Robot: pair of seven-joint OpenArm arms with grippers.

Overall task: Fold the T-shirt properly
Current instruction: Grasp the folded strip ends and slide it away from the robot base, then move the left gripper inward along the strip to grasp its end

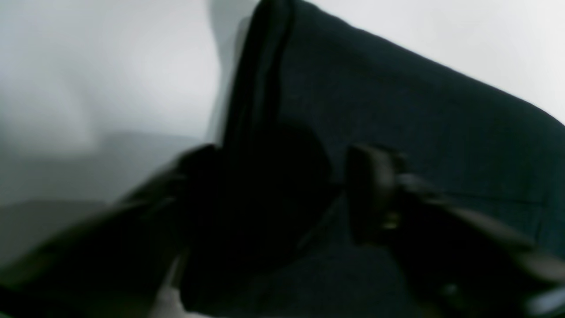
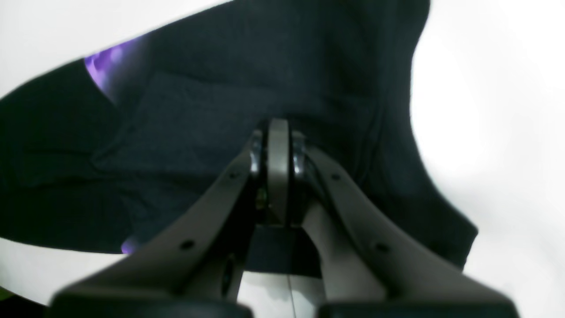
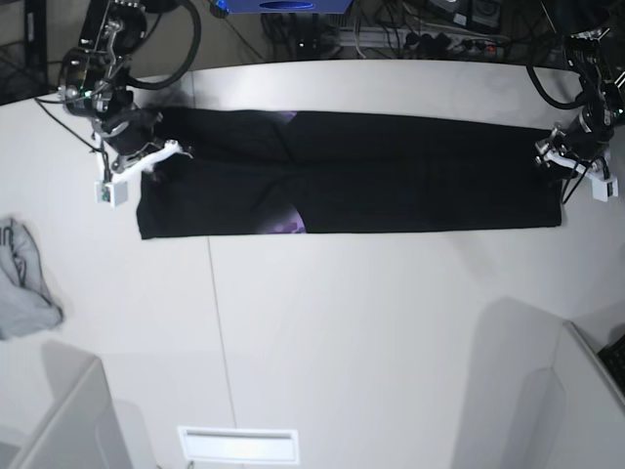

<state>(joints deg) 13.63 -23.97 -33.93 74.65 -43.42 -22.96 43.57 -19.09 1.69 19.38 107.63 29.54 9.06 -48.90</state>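
The black T-shirt (image 3: 391, 181) lies folded into a long strip across the far half of the white table (image 3: 342, 322), with a bit of purple print (image 3: 286, 223) showing at its folds. My right gripper (image 2: 278, 132) sits at the strip's left end (image 3: 146, 156), its fingers pressed together on the black cloth (image 2: 212, 123). My left gripper (image 1: 282, 176) is at the strip's right end (image 3: 566, 156). Its view is blurred; the fingers (image 1: 371, 190) stand apart, astride the shirt's thick folded edge (image 1: 260, 88).
A small light-grey cloth (image 3: 24, 283) lies at the table's left edge. Pale bins stand at the front left (image 3: 59, 420) and front right (image 3: 547, 391) corners. A white slot plate (image 3: 237, 445) sits at the front edge. Cables run along the back.
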